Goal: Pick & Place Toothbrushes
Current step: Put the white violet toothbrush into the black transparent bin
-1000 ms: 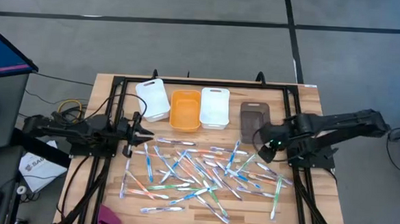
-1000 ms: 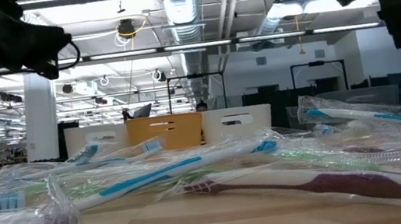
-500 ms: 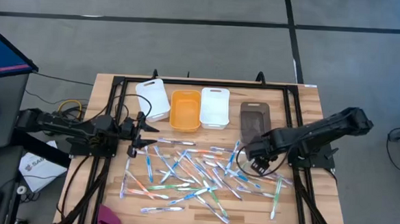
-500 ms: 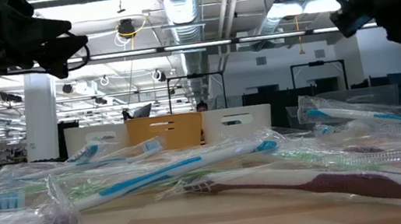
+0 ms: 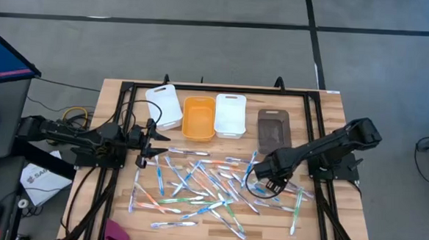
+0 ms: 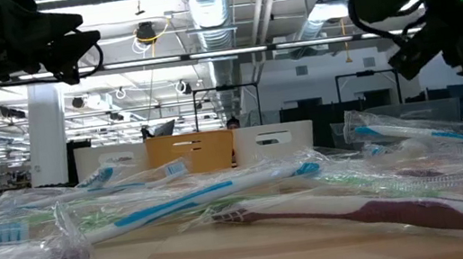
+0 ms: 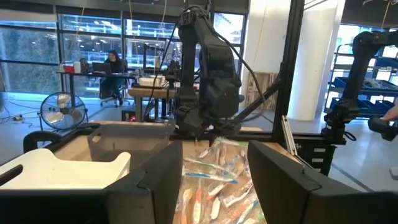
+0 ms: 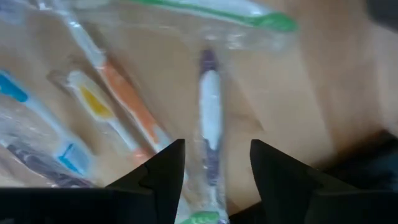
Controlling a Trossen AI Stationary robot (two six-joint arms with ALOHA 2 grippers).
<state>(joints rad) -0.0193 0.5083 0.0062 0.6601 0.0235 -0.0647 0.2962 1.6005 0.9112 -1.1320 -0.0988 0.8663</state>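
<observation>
Here, right tool (image 8: 211, 180) spread over a wrapped toothbrush (image 8: 210, 118), left tool (image 7: 214, 186) spread, empty

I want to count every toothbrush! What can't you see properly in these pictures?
- Toothbrushes, high view: overlapping and too small to count.
- Dark bin, high view: inside too dark to see.
- Right gripper, right wrist view: blurred; whether it touches the purple-and-white toothbrush is unclear.
- Low view: wrappers hide the pile behind.

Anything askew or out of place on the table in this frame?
The leftmost white bin sits tilted, out of line with the orange bin, the second white bin and the dark bin, which stand in a row. The wrapped toothbrushes lie scattered on the table, not yet binned.
</observation>
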